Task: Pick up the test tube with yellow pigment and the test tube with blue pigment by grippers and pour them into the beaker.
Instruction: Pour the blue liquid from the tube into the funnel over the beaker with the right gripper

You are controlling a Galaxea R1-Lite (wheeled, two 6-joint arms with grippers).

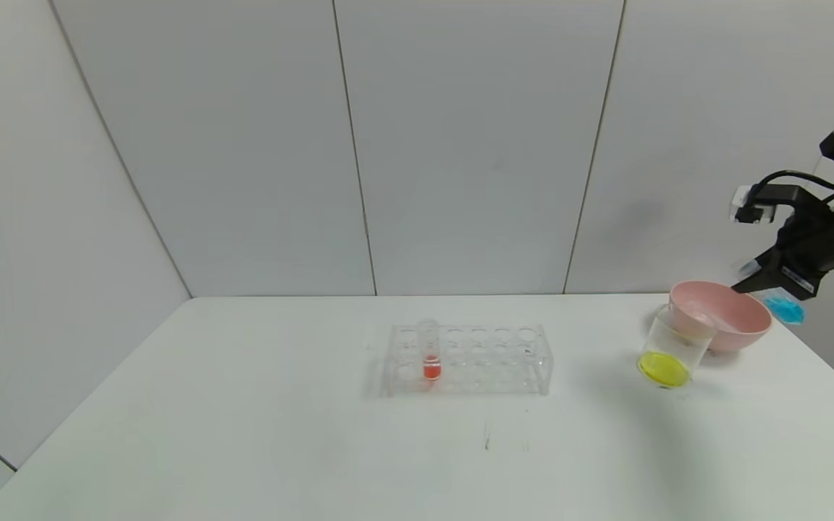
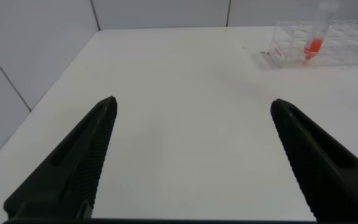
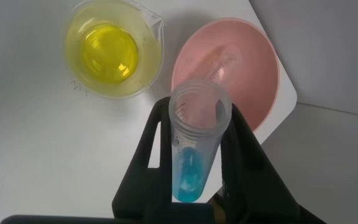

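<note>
Above the worktop's (image 1: 316, 434) far right corner, the right hand (image 3: 194, 158) is clamped on the blue tube (image 3: 194, 134), held tilted just beyond the pink bowl (image 1: 739, 318). An empty tube (image 3: 219, 59) lies in that bowl. Beside the bowl, the beaker (image 1: 670, 347) holds yellow liquid. The left hand (image 2: 191, 155) hangs wide open and empty over bare worktop, well apart from the rack (image 1: 469, 359) with its red tube (image 1: 430, 354).

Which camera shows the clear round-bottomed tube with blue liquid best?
The right wrist view: the clear round-bottomed tube with blue liquid is at its centre, clamped in the right gripper. The head view shows only a blue patch behind the pink bowl; the left wrist view shows none.
</note>
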